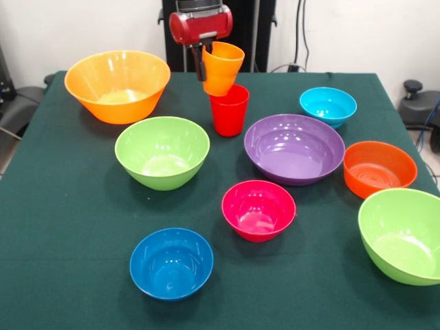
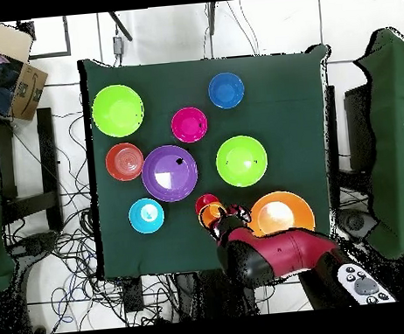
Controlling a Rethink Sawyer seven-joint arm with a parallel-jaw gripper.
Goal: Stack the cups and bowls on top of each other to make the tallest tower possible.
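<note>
Gripper: the gripper [image 1: 204, 63] is clamped on the rim of an orange cup [image 1: 221, 69], which hangs tilted just above the red cup [image 1: 229, 110].
Red cup: upright at the far middle of the table [image 1: 62, 240], mouth up, the held orange cup's base right at its opening.
Progress: barely begun, by my judgement; the tower is only its base, and the orange cup looks not yet seated.
Left to do: all eight bowls lie singly on the cloth, mouths up.
Far side: large yellow-orange bowl [image 1: 117, 85] at far left, light blue bowl [image 1: 328, 106] at far right.
Middle: a lime green bowl [image 1: 162, 151] left of the red cup, purple bowl [image 1: 294, 148] right of it, orange bowl [image 1: 379, 168] further right.
Near side: pink bowl [image 1: 258, 210], dark blue bowl [image 1: 171, 263], second lime green bowl [image 1: 404, 235] at the right edge.
In the way: the nearer lime green and purple bowls stand near the base on either side but apart from it; the space over it is otherwise open.
</note>
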